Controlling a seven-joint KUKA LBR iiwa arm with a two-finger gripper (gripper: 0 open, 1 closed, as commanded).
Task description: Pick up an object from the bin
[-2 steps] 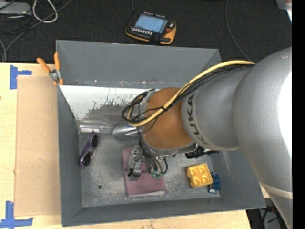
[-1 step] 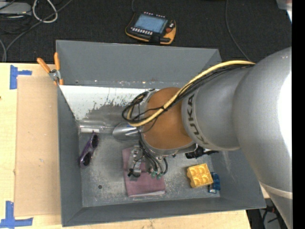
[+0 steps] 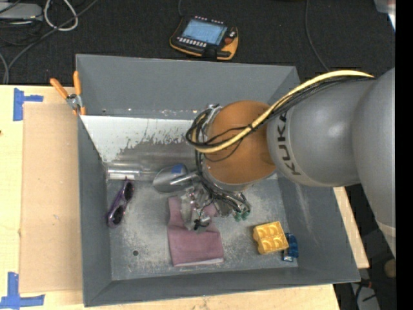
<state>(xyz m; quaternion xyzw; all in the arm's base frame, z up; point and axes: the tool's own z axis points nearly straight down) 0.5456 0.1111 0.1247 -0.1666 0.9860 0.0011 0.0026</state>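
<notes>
In the middle of the bin (image 3: 95, 250), I find the gripper (image 3: 197, 213) low over the upper edge of the mauve cloth (image 3: 195, 245), clenched or released I cannot tell; approach step in hand, and the next move, I judge, calls for closing on that cloth.

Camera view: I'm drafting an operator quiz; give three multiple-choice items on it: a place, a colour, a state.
1. The purple sunglasses lie in which part of the bin? A left part; B right corner; C far rim.
2. The toy block by the small blue thing is: A red; B yellow; C green.
3. The gripper is: A down over the mauve cloth; B raised outside the bin; C resting on the rim.
Key: 1 A, they lie by the left wall; 2 B, it is plainly yellow; 3 A, it hangs low at mid-bin above the cloth.
</notes>
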